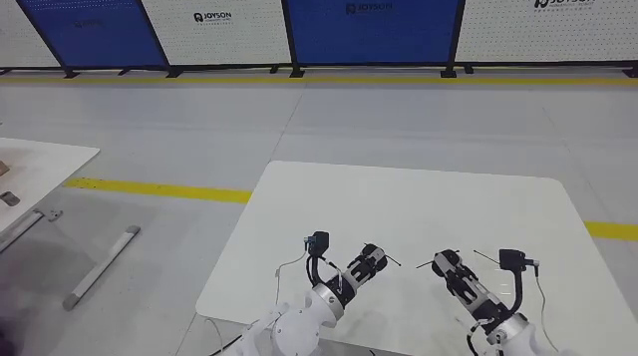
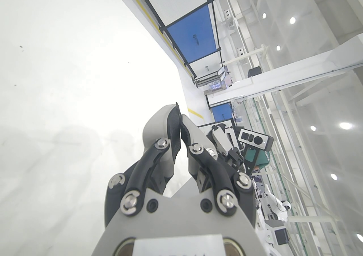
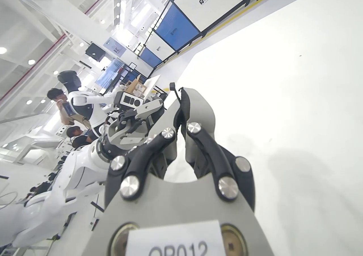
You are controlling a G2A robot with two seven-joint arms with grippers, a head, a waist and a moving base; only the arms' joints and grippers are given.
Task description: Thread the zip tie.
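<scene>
- Left gripper [image 1: 375, 253]: it is held over the near part of the white table [image 1: 419, 196] with its fingers pressed together. A thin dark strand [image 1: 393, 258] is seen poking from the tips toward the other arm and is judged to be the tail of the zip tie [image 3: 176, 98].
- From the left wrist, nothing can be made out for certain between the pads [image 2: 175, 126].
- Gap between the arms: the two tips are near each other but apart. The step is judged to be alignment, so the tail should be brought square to the slot and fed slowly. Little free length should be left, so that it is not buckled.
- Right gripper [image 1: 442, 259]: it is clamped on the strap, with the head [image 3: 171, 86] left sticking out just beyond the fingertips.
- The slot's facing cannot be read, and the rest of the strap is hidden behind the fingers.
</scene>
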